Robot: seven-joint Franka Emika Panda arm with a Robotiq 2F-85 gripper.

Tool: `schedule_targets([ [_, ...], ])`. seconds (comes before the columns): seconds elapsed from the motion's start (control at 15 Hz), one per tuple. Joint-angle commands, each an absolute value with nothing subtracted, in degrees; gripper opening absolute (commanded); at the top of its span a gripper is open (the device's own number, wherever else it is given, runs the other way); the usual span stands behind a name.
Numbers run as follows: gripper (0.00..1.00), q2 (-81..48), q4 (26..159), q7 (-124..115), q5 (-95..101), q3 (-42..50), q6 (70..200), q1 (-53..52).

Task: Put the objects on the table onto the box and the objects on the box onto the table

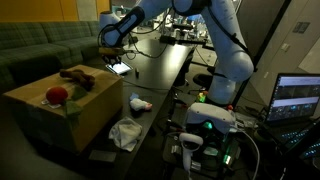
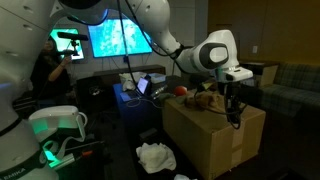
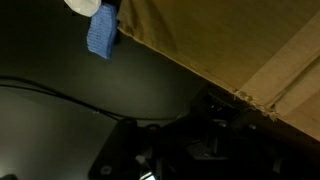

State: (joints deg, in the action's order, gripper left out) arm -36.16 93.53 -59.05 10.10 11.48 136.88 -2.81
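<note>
A cardboard box (image 1: 60, 115) stands on the dark table and shows in both exterior views (image 2: 215, 135). On its top lie a red round object (image 1: 57, 95) and a brown plush toy (image 1: 77, 77); both also show from the other side, the red one (image 2: 181, 91) and the brown one (image 2: 205, 98). A white crumpled cloth (image 1: 127, 133) lies on the table by the box (image 2: 155, 156). My gripper (image 1: 113, 62) hangs just beyond the box's far edge (image 2: 236, 118). In the wrist view its jaws (image 3: 195, 140) are too dark to read. A blue and white item (image 3: 100, 30) lies beside the box wall (image 3: 250, 50).
A small white and red object (image 1: 140, 104) lies on the dark table (image 1: 160, 80). Cables and gear sit at the far end (image 1: 175, 35). A laptop (image 1: 297, 98) stands at the right. A sofa (image 1: 35, 45) is behind the box. Screens (image 2: 125, 38) glow in the background.
</note>
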Motion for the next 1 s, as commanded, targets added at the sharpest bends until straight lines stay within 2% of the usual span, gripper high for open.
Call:
schedule_targets([
  [0.0, 0.29, -33.07, 99.13, -55.08, 11.05, 12.66, 140.53, -2.03],
  [0.13, 0.39, -32.24, 102.53, -51.88, 11.11, 13.03, 142.92, -1.14],
  [0.67, 0.99, -23.98, 126.58, -29.98, 11.18, 13.76, 162.59, 1.95],
  [0.93, 1.00, -21.71, 136.18, -15.86, 7.76, 10.64, 172.79, 4.68],
])
